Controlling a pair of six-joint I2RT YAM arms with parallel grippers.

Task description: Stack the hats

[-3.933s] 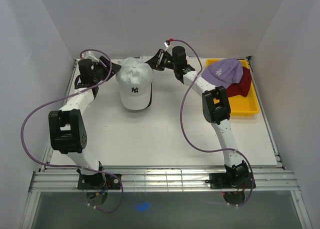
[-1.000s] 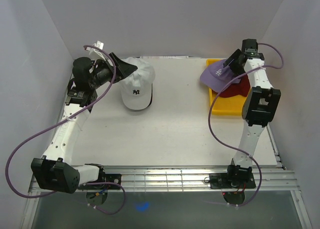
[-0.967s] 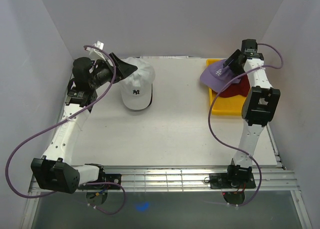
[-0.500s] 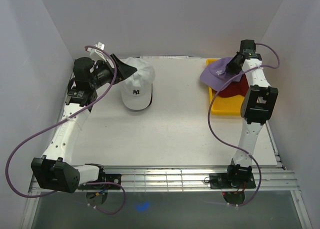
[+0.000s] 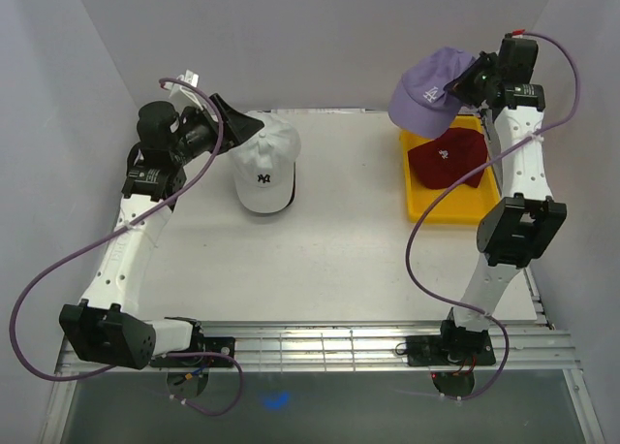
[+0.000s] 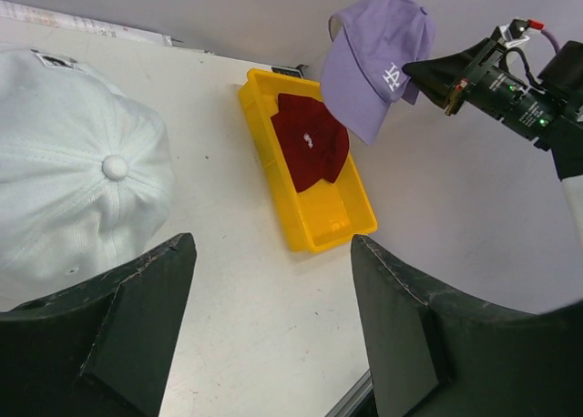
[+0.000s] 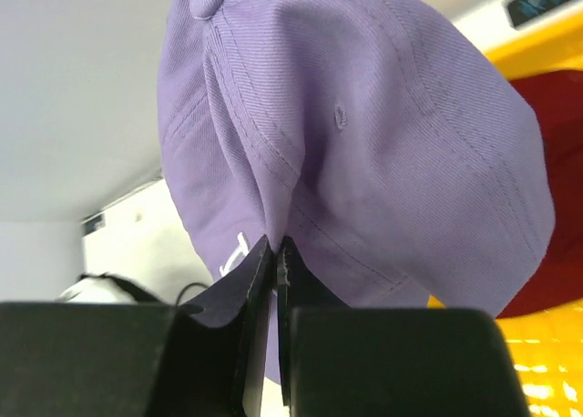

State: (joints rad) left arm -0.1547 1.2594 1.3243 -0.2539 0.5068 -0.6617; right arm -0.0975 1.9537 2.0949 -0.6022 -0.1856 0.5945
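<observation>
Nearest to us, two arms rise from their bases at the table's edge: the left arm [image 5: 126, 240] and the right arm [image 5: 509, 231], each trailing one of two purple cables [image 5: 415, 255]. Between them lies the flat white table [image 5: 320, 260].

Farther in, we count three hats and one tray. On the left, the white fabric baseball cap with a dark logo [image 5: 263, 158] sits crown up on the table, brim towards us. A dark strip shows along its right edge, and we cannot tell what that is. The left gripper [image 6: 273, 249] hangs high above the cap's far left side, its fingers [image 6: 137, 317] spread wide and holding nothing.

On the right, near the far corner, stands the yellow plastic tray [image 5: 426, 209]. One hat, the dark red fabric baseball cap [image 5: 448, 161], lies inside it.

Farthest and highest, the lavender fabric baseball cap with a white logo [image 5: 426, 87] hangs in the air above the tray's far end, well clear of the red one. The right gripper [image 7: 274, 249] has its fingers pinched narrow on a fold of that cap's cloth, and the crown droops leftwards from the grip.
</observation>
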